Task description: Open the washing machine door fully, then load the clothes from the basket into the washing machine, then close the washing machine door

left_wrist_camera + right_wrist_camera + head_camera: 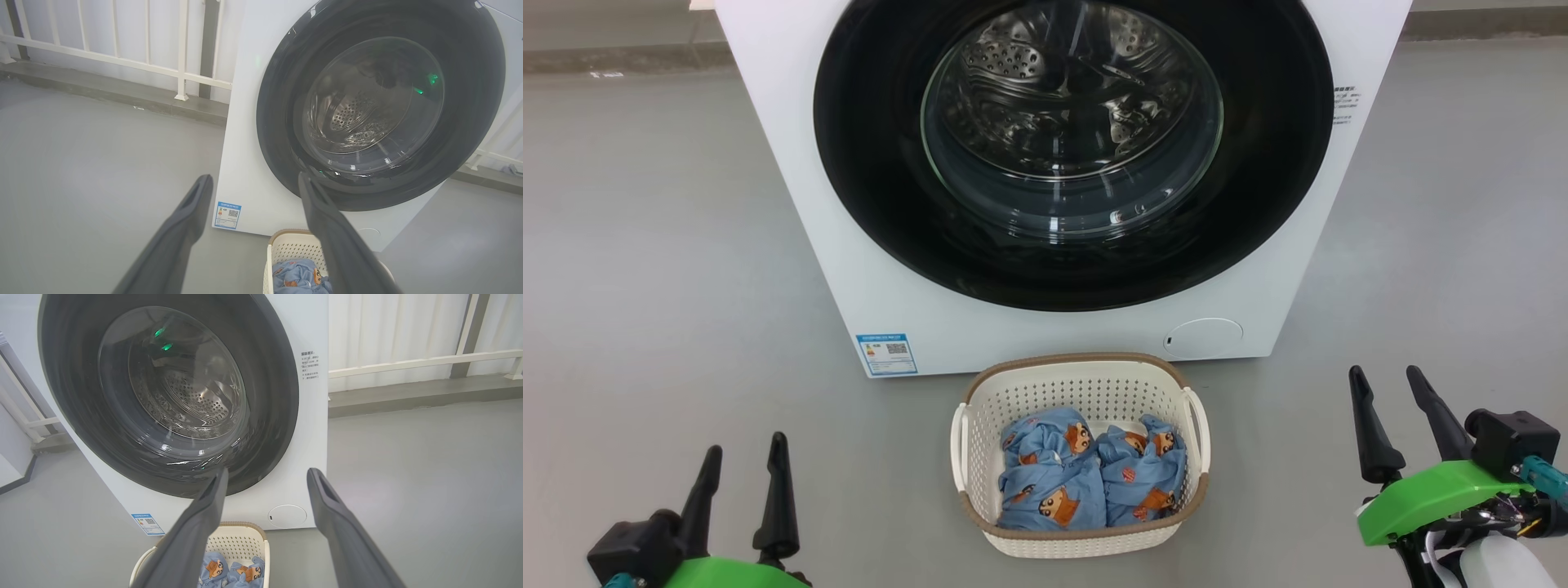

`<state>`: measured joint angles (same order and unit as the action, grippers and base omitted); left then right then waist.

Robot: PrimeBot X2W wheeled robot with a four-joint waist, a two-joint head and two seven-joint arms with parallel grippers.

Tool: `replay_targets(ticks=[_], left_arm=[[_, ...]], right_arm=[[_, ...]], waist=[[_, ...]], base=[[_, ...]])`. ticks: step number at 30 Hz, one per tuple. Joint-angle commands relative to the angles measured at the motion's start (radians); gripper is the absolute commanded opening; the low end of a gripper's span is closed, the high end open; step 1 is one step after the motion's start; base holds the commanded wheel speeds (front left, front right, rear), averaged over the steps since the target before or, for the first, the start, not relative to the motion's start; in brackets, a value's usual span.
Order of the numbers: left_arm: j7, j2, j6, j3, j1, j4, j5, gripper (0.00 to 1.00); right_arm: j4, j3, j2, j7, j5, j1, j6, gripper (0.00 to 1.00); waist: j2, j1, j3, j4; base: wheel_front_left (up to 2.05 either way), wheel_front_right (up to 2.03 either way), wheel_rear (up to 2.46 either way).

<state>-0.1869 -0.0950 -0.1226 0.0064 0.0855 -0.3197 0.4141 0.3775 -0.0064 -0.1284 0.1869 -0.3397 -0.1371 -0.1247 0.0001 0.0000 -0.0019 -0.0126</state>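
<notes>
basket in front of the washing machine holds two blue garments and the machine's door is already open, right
Not quite. The washing machine door is shut, flush against the front of the washing machine, as the head view shows. The basket does sit in front of it, holding the clothes, two blue garments.

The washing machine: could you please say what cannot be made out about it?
Head view: the washing machine top, cut off by the upper edge.
Head view: the blue label sticker, print too small to read.
Left wrist view: the door, lower rim partly behind a left claw finger.
</notes>
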Motion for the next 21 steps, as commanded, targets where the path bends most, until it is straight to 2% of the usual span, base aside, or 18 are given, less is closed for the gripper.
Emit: replay_targets(ticks=[1,15,21], left_arm=[[-0.016,-0.022,-0.003,0.024,0.055,0.015,-0.03,1.0],[-0.057,-0.039,-0.004,0.019,0.071,-0.009,-0.184,1.0],[-0.075,-0.032,-0.005,0.028,0.081,-0.038,-0.206,1.0]], right_arm=[[-0.022,0.019,-0.018,0.016,0.032,-0.042,-0.005,1.0],[-0.01,0.035,-0.033,0.057,0.199,-0.055,-0.006,1.0],[-0.009,0.025,-0.034,0.075,0.263,-0.057,-0.006,1.0]], waist=[[-0.0001,0.0,0.0,0.0],[-0.0001,0.0,-0.002,-0.003],[-0.0001,0.0,-0.004,-0.004]], base=[[0.0,0.0,0.0],[0.0,0.0,0.0],[0.0,0.0,0.0]])
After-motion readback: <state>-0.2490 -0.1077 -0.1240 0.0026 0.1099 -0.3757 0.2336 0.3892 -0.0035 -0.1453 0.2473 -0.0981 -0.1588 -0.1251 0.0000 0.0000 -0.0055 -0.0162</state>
